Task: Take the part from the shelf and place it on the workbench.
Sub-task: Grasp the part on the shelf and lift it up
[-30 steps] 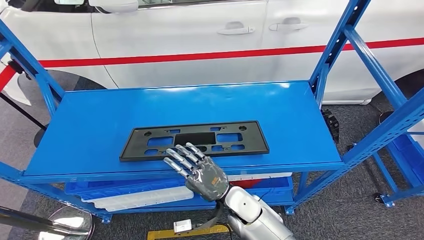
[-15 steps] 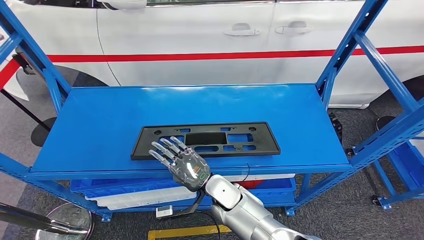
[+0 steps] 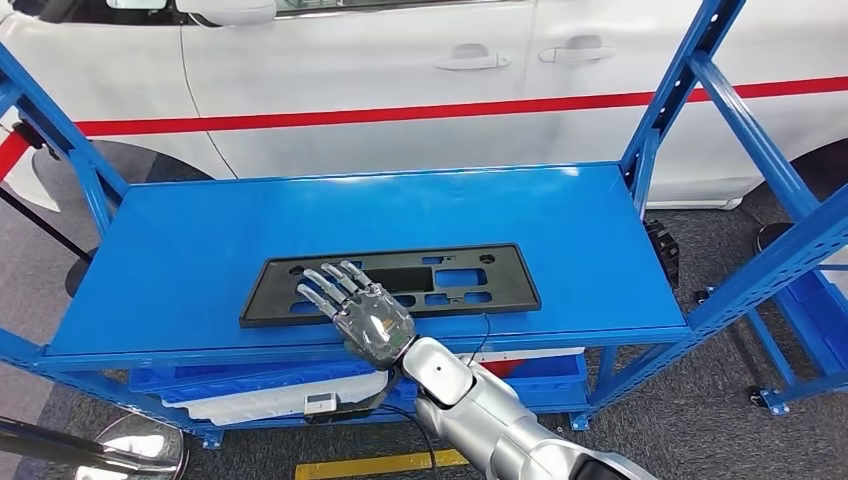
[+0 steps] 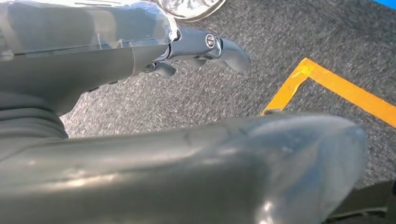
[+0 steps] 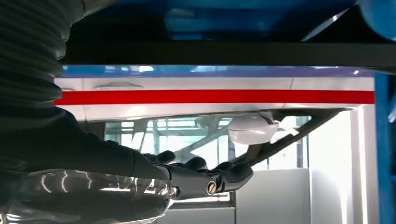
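Note:
A flat black plate part (image 3: 440, 282) with several cut-outs lies near the front edge of the blue top shelf (image 3: 300, 215). My right hand (image 3: 360, 308) reaches over the shelf's front edge, its fingers (image 3: 325, 285) spread above the left portion of the part. In the right wrist view the right hand (image 5: 201, 176) holds nothing, and a gap shows between its fingers and the dark part (image 5: 210, 53). My left hand (image 4: 205, 45) hangs over grey carpet with its fingers loosely extended, empty.
Blue uprights (image 3: 665, 105) stand at the shelf's corners, with a white car (image 3: 400, 70) with a red stripe close behind. The lower shelf holds blue bins and white parts (image 3: 260, 395). A yellow floor line (image 3: 370, 465) and a shiny round object (image 3: 130, 450) lie below.
My right hand has moved forward and to the left, from the shelf's front edge to above the part's left portion. The head view swayed briefly and returned.

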You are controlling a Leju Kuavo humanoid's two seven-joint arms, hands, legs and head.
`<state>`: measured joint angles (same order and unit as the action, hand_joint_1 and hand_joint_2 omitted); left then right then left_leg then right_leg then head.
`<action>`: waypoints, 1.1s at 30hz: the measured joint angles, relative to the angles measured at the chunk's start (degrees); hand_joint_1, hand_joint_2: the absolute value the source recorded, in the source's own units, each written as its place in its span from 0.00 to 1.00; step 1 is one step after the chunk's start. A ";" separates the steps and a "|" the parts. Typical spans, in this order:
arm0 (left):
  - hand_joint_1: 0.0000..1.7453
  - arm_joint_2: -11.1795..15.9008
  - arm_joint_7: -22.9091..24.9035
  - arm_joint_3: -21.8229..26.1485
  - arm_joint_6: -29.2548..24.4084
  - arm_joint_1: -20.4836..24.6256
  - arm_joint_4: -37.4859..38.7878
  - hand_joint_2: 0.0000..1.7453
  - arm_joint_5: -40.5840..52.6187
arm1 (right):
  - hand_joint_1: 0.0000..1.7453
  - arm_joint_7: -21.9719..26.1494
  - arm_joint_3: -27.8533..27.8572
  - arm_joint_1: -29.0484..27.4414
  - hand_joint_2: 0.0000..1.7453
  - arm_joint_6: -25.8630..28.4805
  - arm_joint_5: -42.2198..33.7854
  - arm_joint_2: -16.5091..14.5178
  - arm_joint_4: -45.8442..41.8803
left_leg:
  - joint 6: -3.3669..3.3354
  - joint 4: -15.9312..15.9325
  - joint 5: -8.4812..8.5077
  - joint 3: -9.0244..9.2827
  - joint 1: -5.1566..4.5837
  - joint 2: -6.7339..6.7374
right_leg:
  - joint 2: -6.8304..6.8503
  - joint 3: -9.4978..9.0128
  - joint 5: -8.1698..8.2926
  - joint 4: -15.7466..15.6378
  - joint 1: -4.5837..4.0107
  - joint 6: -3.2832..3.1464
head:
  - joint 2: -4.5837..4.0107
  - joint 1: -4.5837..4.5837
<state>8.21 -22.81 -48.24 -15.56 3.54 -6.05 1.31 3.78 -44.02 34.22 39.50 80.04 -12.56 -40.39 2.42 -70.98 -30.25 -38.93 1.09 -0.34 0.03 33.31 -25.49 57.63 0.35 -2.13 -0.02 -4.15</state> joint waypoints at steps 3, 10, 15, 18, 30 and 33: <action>0.00 0.18 0.04 -0.46 0.07 0.23 0.00 0.00 0.00 | 0.00 -1.57 0.02 2.13 1.00 0.11 0.45 -0.88 2.51 | -0.37 11.19 4.86 5.11 0.04 -0.06 | -0.17 -0.04 -0.37 0.48 -0.16 0.66 | 0.00 0.01; 0.00 0.20 -0.15 -0.55 -0.07 0.22 0.01 0.00 0.00 | 0.00 -7.12 0.85 5.43 1.00 -0.15 4.44 -1.54 8.81 | -2.89 13.60 5.53 5.78 -0.10 -0.06 | -0.15 2.74 -3.86 6.12 -0.01 2.46 | 0.00 0.02; 0.00 0.21 -0.35 -0.80 0.06 0.12 0.02 0.00 -0.02 | 0.00 -14.41 2.97 7.01 1.00 -2.75 7.36 -0.59 14.04 | -3.33 13.49 5.48 5.77 -0.40 -0.05 | -0.11 7.13 -5.63 14.98 -0.01 2.50 | 0.00 0.02; 0.00 0.21 -0.47 -1.24 0.18 0.21 0.02 0.00 0.00 | 0.51 -18.38 4.74 9.13 1.00 -5.22 8.20 0.58 16.29 | -3.09 13.37 5.35 6.01 -0.70 -0.10 | 0.03 1.77 -0.69 3.82 -0.25 1.66 | 0.00 0.02; 0.00 1.08 -1.27 -1.67 0.84 0.48 0.02 0.00 -0.01 | 1.00 -24.52 10.18 14.31 1.00 -14.52 9.86 6.62 21.25 | -0.40 -1.36 -1.12 0.09 -0.15 -0.01 | 0.25 0.03 0.58 -0.13 0.06 0.28 | 0.00 0.02; 0.00 1.17 -1.71 -1.67 1.18 0.61 0.02 0.00 0.00 | 1.00 -24.52 10.91 14.66 1.00 -14.70 9.79 7.16 21.56 | -0.51 9.72 3.75 5.61 0.06 -0.02 | 0.23 -0.09 0.36 0.24 -0.01 0.92 | 0.00 0.02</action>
<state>9.38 -24.52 -49.91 -14.39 4.15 -6.03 1.31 -20.74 -33.11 48.88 24.80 89.83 -5.40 -18.84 1.91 -61.26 -26.50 -33.32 1.15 -0.35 0.27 33.22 -25.14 57.87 0.34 -1.21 -0.02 -4.13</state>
